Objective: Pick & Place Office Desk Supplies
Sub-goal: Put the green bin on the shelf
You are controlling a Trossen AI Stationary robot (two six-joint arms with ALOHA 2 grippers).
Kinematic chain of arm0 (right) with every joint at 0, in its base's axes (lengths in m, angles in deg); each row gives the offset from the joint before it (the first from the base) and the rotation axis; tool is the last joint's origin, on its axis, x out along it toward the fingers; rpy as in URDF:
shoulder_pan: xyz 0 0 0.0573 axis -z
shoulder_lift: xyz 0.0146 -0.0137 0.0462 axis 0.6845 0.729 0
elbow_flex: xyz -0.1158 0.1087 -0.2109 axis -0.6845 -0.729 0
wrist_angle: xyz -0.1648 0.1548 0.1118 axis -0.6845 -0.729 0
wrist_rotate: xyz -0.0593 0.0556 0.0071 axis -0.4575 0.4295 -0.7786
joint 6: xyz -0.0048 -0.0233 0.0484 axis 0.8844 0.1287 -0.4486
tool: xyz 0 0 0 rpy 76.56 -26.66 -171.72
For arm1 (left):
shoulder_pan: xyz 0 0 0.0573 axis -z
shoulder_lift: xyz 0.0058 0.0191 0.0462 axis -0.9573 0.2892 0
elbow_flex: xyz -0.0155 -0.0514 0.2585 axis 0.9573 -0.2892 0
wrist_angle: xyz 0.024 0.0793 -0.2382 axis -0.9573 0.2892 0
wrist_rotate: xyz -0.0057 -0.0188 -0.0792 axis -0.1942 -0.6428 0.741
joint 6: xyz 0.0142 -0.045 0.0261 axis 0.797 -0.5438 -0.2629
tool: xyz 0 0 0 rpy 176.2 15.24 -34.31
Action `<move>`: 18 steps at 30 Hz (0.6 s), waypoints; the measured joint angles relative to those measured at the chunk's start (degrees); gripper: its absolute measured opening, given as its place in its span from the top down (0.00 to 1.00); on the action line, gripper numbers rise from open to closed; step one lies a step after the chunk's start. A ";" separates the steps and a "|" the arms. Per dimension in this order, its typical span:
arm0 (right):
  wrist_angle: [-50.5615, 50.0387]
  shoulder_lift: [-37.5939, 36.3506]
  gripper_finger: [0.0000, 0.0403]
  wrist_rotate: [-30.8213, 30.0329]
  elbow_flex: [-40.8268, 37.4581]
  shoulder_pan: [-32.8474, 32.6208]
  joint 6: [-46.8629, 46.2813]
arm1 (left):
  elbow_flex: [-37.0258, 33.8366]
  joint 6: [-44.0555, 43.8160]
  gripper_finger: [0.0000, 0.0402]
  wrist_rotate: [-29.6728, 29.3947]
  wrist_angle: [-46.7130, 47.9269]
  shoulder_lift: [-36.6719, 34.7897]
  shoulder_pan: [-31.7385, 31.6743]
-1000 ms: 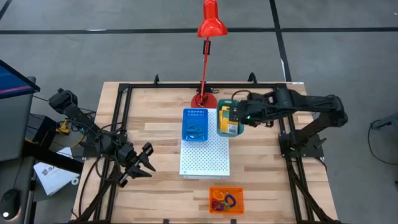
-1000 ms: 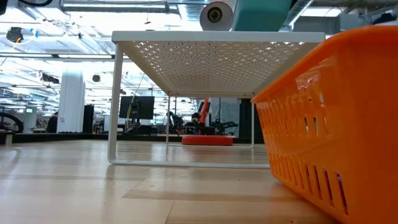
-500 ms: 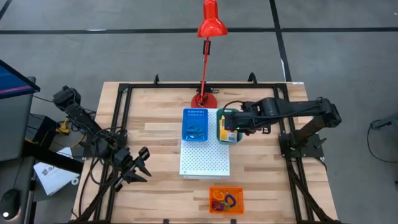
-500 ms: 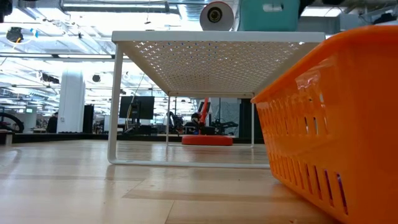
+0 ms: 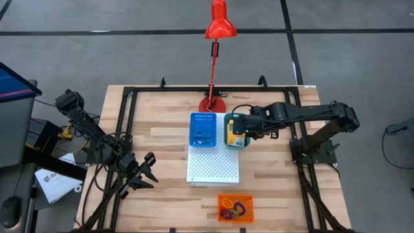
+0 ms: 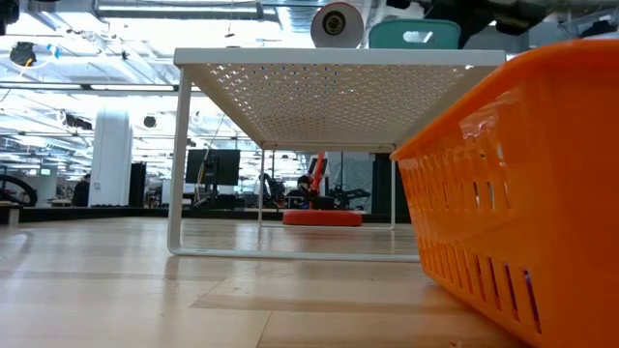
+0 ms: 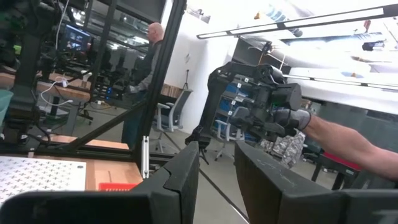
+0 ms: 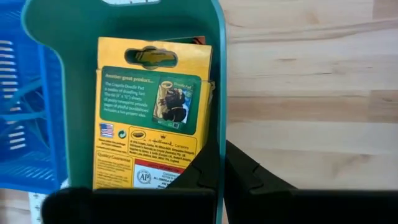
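Note:
A teal tray (image 5: 237, 131) with a yellow-and-green crayon box (image 8: 152, 118) in it hangs at the right edge of the white perforated board (image 5: 213, 165), next to the blue tray (image 5: 203, 130) that stands on the board. My right gripper (image 5: 240, 129) is shut on the teal tray. In the low view the teal tray's bottom (image 6: 416, 35) is level with the board's top; I cannot tell whether it rests there. An orange tray (image 5: 235, 208) with coloured loops stands near the table's front edge. My left gripper (image 5: 151, 169) waits open over the table's left part, touching nothing. My right gripper pinches the teal tray's side wall (image 8: 219, 146), the one on the table's right, with one finger inside the tray and one outside. The fingers come steeply from above. The tray sits level in the hold, with the crayon box lying flat inside.
A red desk lamp (image 5: 217, 26) stands on its base (image 5: 211, 103) just behind the board. Black frame rails (image 5: 129, 129) run along the table's left and right sides. Bare wood lies to the left of the board and to the right of the orange tray.
My right gripper has come down with the teal tray at the board's right edge. The tray stays level and has sunk to the height of the board's top.

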 joint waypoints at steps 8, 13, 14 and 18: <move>2.31 0.57 1.00 1.75 -0.42 3.32 1.91 | 0.00 0.00 0.75 -0.25 0.01 0.00 0.00; 4.53 2.01 1.00 2.70 -0.42 4.15 3.03 | 0.00 0.00 0.75 -0.24 0.05 -0.02 0.00; 4.37 2.49 1.00 2.84 -0.42 4.15 3.03 | 0.00 0.00 0.75 -0.24 0.05 -0.01 0.00; 4.82 3.87 1.00 3.00 -0.42 4.11 3.21 | 0.00 0.00 0.75 -0.22 0.06 0.00 0.00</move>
